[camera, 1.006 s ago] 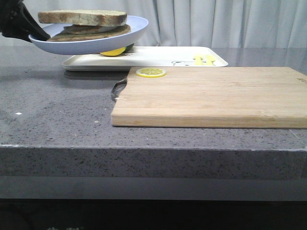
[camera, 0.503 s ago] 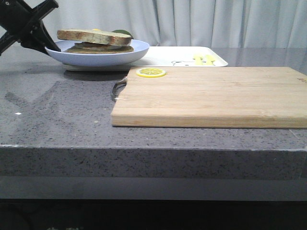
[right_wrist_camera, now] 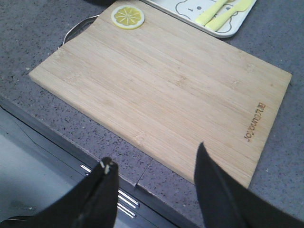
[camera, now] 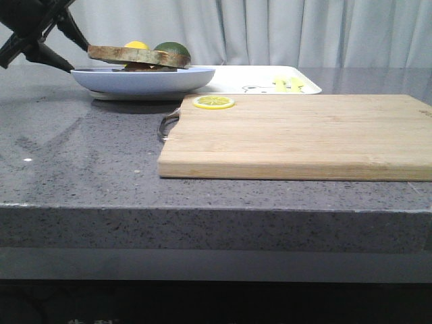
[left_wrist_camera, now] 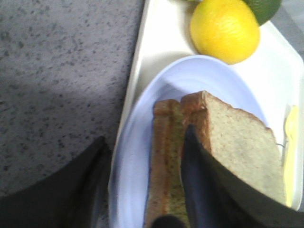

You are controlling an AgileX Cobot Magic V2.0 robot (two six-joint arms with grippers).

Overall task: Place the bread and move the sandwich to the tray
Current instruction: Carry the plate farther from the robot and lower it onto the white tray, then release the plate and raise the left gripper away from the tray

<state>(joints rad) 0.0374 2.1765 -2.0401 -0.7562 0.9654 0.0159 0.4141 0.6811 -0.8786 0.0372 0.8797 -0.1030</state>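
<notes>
The sandwich [camera: 138,57] lies on a pale blue plate [camera: 145,81], and the plate rests on the left end of the white tray [camera: 270,75]. In the left wrist view the top bread slice [left_wrist_camera: 237,142] sits over the lower slice [left_wrist_camera: 166,161]. My left gripper [left_wrist_camera: 145,135] is open at the plate's near rim [left_wrist_camera: 130,166]. One finger stands outside the rim and the other lies over the sandwich's edge. The left gripper [camera: 75,55] shows at the far left in the front view. My right gripper [right_wrist_camera: 154,153] hangs open and empty over the table's front edge.
A wooden cutting board [camera: 297,135] with a lemon slice [camera: 213,102] on its corner fills the middle and right of the table. A lemon [left_wrist_camera: 225,28] and a lime [camera: 172,49] sit on the tray behind the plate. Yellow cutlery [right_wrist_camera: 221,10] lies on the tray's right end.
The plate with the sandwich came down from the air and to the right onto the tray. My left gripper's fingers have spread apart at its rim.
</notes>
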